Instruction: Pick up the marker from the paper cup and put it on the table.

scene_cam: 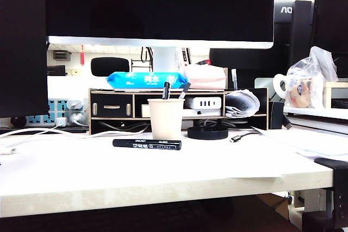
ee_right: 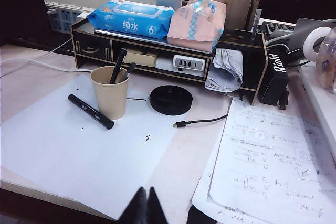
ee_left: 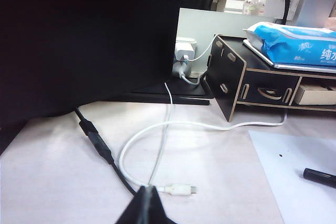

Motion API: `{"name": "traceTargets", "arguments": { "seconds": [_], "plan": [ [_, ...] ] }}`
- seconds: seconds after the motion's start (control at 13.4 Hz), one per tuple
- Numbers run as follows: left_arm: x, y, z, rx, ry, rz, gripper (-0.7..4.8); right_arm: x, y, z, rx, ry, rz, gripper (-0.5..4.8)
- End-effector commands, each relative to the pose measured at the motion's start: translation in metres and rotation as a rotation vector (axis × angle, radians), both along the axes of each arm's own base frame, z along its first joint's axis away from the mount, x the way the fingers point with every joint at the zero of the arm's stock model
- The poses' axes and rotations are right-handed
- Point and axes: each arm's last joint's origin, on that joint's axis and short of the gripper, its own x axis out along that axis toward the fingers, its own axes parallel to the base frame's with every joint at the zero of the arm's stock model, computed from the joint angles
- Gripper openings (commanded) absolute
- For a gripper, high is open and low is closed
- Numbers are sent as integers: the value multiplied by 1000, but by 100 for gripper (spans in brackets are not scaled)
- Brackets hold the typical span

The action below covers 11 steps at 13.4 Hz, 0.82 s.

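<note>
The marker, black with white lettering, lies flat on the table just in front of the beige paper cup. The cup stands upright with two dark pens sticking out of it. In the right wrist view the marker lies beside the cup on a white sheet. My right gripper is shut and empty, well back from them near the table's front edge. My left gripper is shut and empty above a white cable plug, and only the marker's end shows in the left wrist view. Neither gripper shows in the exterior view.
A black-and-wood drawer shelf with a blue wipes pack stands behind the cup under a large monitor. A black round disc sits right of the cup. White cable and black cable lie at the left. Written papers cover the right.
</note>
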Motion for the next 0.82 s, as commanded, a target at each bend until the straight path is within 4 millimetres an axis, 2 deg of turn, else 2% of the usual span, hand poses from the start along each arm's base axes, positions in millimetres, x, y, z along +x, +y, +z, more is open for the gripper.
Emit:
{"name": "traceTargets", "arguments": {
  "seconds": [0.07, 0.82],
  "plan": [
    [0, 0, 2, -1, -14, 3, -4, 0, -1, 3, 19, -10, -9, 14],
    [0, -1, 2, 74, -9, -9, -4, 0, -1, 3, 19, -10, -8, 14]
  ]
}}
